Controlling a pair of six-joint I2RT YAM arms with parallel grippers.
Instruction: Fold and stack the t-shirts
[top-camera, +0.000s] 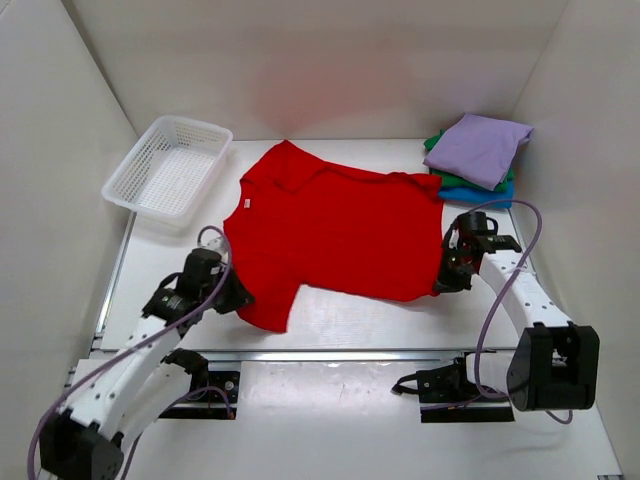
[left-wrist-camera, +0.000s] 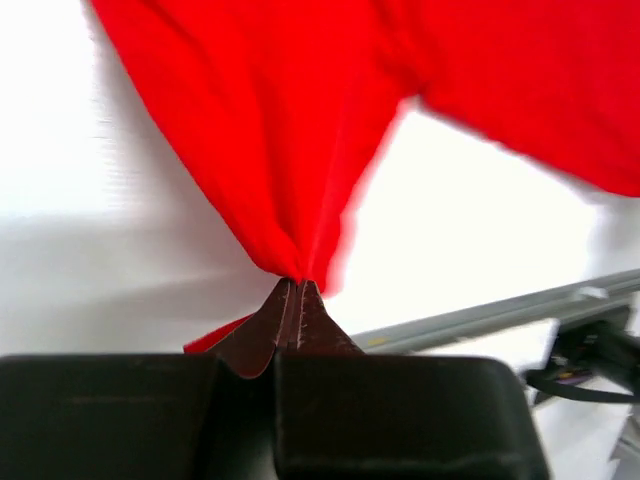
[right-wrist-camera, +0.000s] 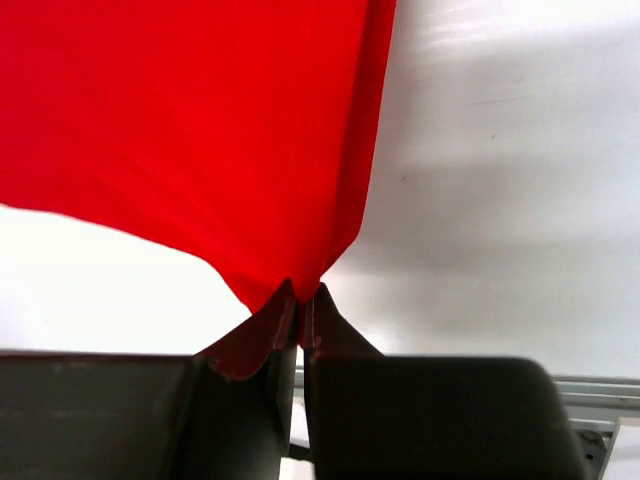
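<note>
Red tee (top-camera: 340, 235) lies flat, mid table (top-camera: 350, 322), front up. Long axis runs approx 9-to-3: collar twd 9-10 o'clock, hem twd 3. Near sleeve points to 6-7.

L arm: left gripper (top-camera: 238, 296) is at the near sleeve's outer edge, jaws closed tight on a pinch of red cloth (the wrist cam shows fabric drawn to a point at the tips). R arm: right gripper (top-camera: 443, 283) is at the near hem corner, also clamped on red cloth.

Key relation: the tee's body lies at 12 o'clock from both tools, and each arm holds the near-edge end on its own side. Likely next is to lift the near edge and carry it twd 12, across the long axis.

Writing: white neck tag (top-camera: 247, 203), too small to read. No brands seen.

Further out: the folded stack is at 1-2 o'clock, lavender tee (top-camera: 480, 148) on top, then green tee (top-camera: 468, 183), with blue tee (top-camera: 478, 196) lowest. White basket (top-camera: 165, 170) at 10.
</note>
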